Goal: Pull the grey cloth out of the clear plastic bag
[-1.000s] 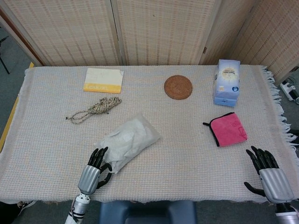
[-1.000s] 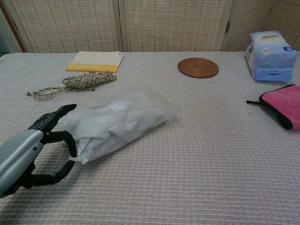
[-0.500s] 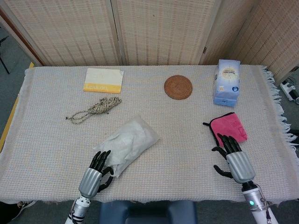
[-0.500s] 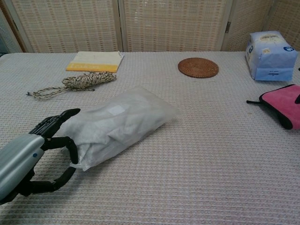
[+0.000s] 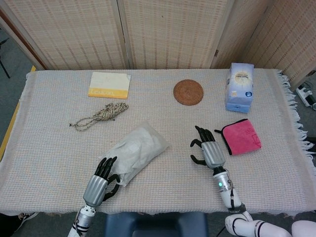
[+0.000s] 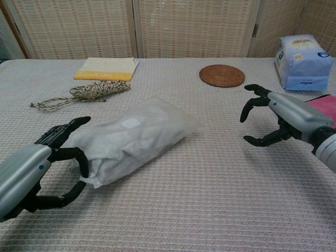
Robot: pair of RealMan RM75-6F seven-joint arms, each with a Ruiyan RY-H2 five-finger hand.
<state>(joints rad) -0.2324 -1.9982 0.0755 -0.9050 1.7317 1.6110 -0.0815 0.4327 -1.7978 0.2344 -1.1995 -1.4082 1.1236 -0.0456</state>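
Note:
The clear plastic bag (image 5: 137, 149) (image 6: 137, 135) lies slantwise on the table, left of centre, and the pale grey cloth shows through it, filling it. My left hand (image 5: 101, 180) (image 6: 37, 169) is at the bag's near end. Its fingers arch over that end and the thumb lies below, pinching the bag's corner against the index finger. My right hand (image 5: 207, 149) (image 6: 283, 118) hovers to the right of the bag, well apart from it. Its fingers are curved and spread, and it holds nothing.
A pink cloth (image 5: 243, 137) (image 6: 324, 104) lies just right of the right hand. At the back are a blue tissue pack (image 5: 239, 86) (image 6: 302, 60), a round woven coaster (image 5: 188, 92) (image 6: 222, 75), a coiled rope (image 5: 101, 115) (image 6: 86, 93) and a yellow-white pad (image 5: 109, 85) (image 6: 107, 68).
My right hand has swept from the near right corner leftwards and away from me, to a spot beside the pink cloth. The left hand and the bag have barely shifted.

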